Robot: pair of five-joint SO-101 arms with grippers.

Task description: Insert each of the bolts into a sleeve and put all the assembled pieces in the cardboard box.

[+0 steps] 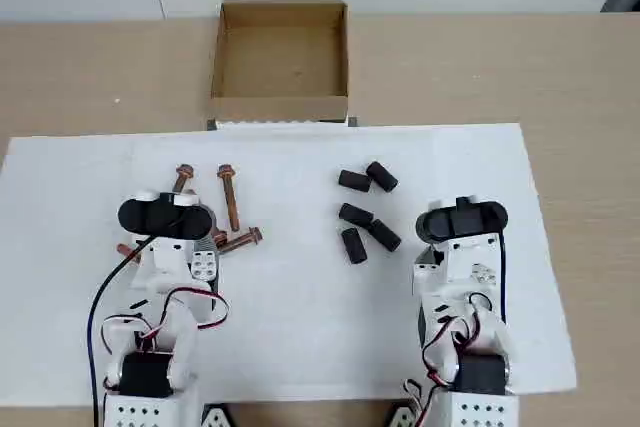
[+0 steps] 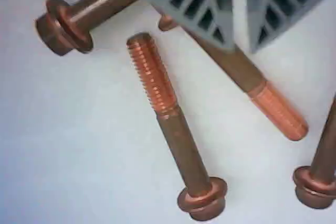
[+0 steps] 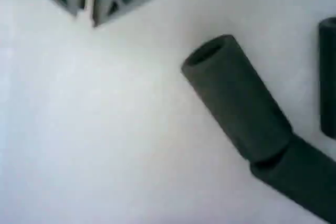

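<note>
Several copper bolts (image 1: pixel 230 197) lie scattered on the left of the white sheet (image 1: pixel 300 327), and several black sleeves (image 1: pixel 355 214) lie in a loose group right of centre. The open cardboard box (image 1: pixel 215 57) stands empty behind the sheet. My left arm (image 1: pixel 165 219) hangs over the bolts. Its gripper (image 2: pixel 240 48) is shut and holds nothing, its tips just above one bolt's shank (image 2: pixel 236 69); another bolt (image 2: pixel 173 135) lies beside it. My right gripper (image 3: pixel 86 18) is shut on nothing, hovering over bare sheet a little apart from a sleeve (image 3: pixel 236 103).
The sheet covers most of the wooden table (image 1: pixel 580 77). Both arm bases stand at the front edge. Bare sheet stretches between the two arms and in front of the box.
</note>
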